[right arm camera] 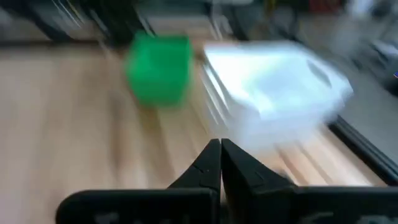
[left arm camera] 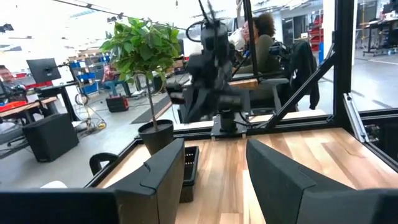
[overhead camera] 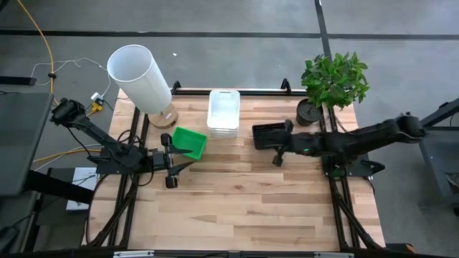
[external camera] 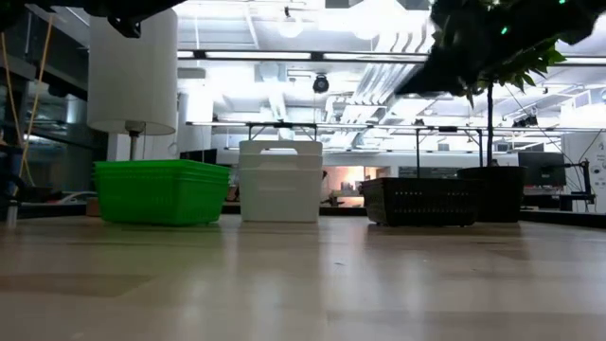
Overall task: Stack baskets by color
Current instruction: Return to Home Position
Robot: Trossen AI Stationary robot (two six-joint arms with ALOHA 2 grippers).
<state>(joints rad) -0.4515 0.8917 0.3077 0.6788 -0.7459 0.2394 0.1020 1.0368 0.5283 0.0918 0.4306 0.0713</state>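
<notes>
The baskets stand in a row on the table's far half. The green ones (overhead camera: pixel 190 141) (external camera: pixel 161 191) are on the left, the white stack (overhead camera: pixel 223 112) (external camera: pixel 280 182) in the middle, and the black mesh basket (overhead camera: pixel 269 135) (external camera: pixel 421 201) on the right. All rest on their bottoms. My left gripper (overhead camera: pixel 169 161) (left arm camera: pixel 214 186) hovers open just left of the green baskets, with nothing between its fingers. My right gripper (overhead camera: pixel 278 154) (right arm camera: pixel 221 165) is shut and empty, above the table just near of the black basket.
A tall white cylinder (overhead camera: pixel 140 75) stands at the far left corner. A plant in a black pot (overhead camera: pixel 310 112) stands at the far right, beside the black basket. Bare wood (overhead camera: pixel 244 208) fills the table's near half. A person (left arm camera: pixel 261 37) sits beyond the table.
</notes>
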